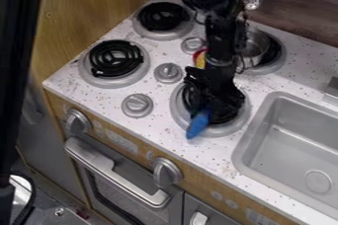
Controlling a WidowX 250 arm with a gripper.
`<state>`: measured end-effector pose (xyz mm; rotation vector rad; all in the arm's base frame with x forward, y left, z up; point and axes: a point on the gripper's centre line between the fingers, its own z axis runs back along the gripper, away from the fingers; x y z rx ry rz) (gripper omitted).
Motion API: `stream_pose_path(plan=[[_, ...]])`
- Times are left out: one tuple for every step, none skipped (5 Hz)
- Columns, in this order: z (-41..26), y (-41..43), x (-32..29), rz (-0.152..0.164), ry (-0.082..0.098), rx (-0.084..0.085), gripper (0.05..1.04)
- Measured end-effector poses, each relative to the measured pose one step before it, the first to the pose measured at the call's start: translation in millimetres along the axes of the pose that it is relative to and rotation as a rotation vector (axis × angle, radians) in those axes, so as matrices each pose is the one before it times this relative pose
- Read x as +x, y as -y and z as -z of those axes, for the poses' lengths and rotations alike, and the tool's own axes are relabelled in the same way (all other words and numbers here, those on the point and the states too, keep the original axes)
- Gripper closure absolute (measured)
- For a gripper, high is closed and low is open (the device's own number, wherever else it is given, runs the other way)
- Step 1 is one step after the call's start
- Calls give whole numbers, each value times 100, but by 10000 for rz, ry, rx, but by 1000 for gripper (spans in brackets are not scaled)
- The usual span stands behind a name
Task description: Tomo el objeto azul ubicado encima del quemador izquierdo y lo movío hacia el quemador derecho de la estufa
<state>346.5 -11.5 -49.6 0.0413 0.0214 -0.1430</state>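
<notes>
Low over the front right burner (182, 115) hangs my black gripper (210, 104), coming down from the top edge of the camera view. A blue object (198, 124) shows at the gripper's lower end, slanting toward the burner's front left rim. Its upper part is hidden by the gripper. The front left burner (84, 67), a black coil in a silver ring, has nothing on it.
A metal pot (253, 49) stands on the back right burner (277, 61). Something yellow and red (199, 58) is partly behind the arm. The back left burner (140, 25), grey knobs (137, 105) and a sink (290, 140) surround the work area.
</notes>
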Motion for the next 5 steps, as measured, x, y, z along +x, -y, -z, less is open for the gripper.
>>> stream_pose_path(plan=[[-20,-189,565,-73,-2,17,729],[-91,-596,-53,-135,-40,96,660],[-2055,-783,270,-208,540,246,361],[-2731,-509,-468,-279,816,-55,110],[-967,-121,-630,67,242,-9,87]])
